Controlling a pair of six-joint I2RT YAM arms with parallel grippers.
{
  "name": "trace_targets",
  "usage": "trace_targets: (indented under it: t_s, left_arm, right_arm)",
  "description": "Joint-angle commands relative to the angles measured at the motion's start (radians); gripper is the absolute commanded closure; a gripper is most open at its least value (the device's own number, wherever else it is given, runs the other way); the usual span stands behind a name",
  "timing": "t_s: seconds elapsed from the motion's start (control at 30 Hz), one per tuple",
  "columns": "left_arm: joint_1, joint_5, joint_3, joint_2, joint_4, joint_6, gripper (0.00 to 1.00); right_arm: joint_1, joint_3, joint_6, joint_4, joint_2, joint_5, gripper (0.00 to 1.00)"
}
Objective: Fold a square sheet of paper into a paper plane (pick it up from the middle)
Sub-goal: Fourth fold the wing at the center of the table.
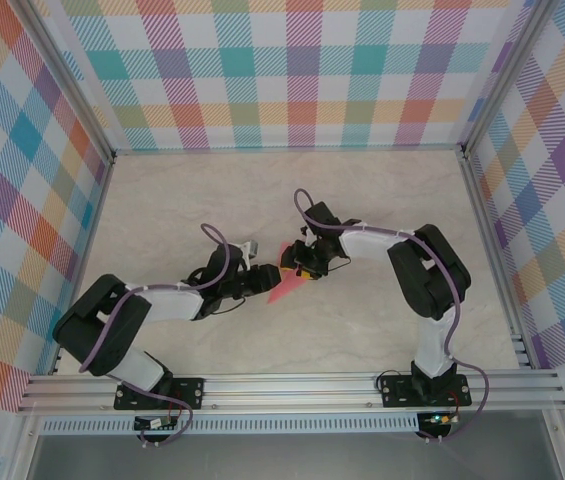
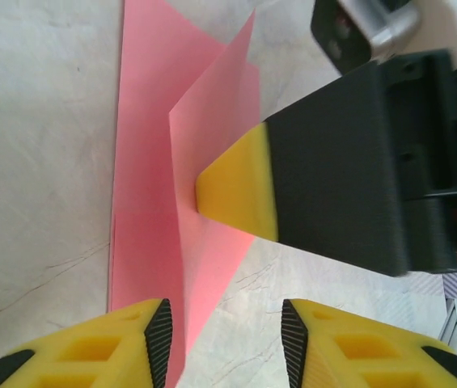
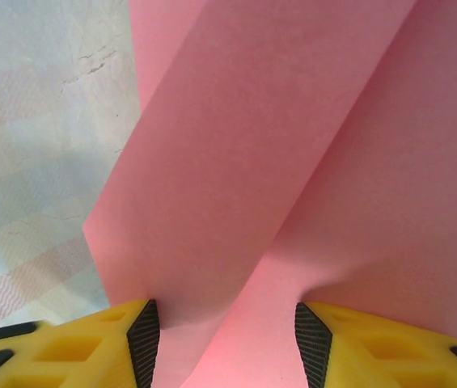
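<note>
Square sheet of paper (image 1: 280, 288) lies part-folded under my right gripper (image 3: 226, 327), jaws apart astride a crease. Left gripper (image 2: 226, 331) beside it, unclenched too. Mid-fold, I'd say; next needs a flat press.

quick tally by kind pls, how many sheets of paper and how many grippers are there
sheet of paper, pink, partly folded: 1
grippers with yellow fingers: 2 (left gripper, right gripper)
total: 3
</note>
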State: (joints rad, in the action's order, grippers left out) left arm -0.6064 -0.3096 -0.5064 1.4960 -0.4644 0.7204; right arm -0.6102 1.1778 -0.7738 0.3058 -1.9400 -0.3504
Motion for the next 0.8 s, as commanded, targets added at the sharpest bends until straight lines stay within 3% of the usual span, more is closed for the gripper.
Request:
trace_targets:
  t_s: [0.0, 0.23, 0.4, 0.63, 0.77]
  left_arm:
    - [0.017, 0.053, 0.016, -0.07, 0.096, -0.023, 0.56]
    - [0.017, 0.035, 0.041, -0.103, 0.048, -0.007, 0.6]
    - [0.014, -0.037, 0.032, -0.082, -0.026, 0.01, 0.66]
    - [0.013, -0.137, -0.036, 0.012, 0.008, 0.009, 0.73]
    - [0.012, -0.133, -0.08, 0.064, 0.051, -0.001, 0.75]
  right_arm:
    - [-0.002, 0.006, -0.021, 0.107, -0.071, 0.133, 0.48]
    - [-0.01, 0.042, -0.057, 0.163, -0.098, 0.17, 0.47]
    - [-0.013, 0.055, -0.077, 0.193, -0.105, 0.19, 0.48]
    - [-0.013, 0.071, -0.087, 0.23, -0.124, 0.198, 0.5]
    - [-0.013, 0.089, -0.09, 0.255, -0.14, 0.2, 0.51]
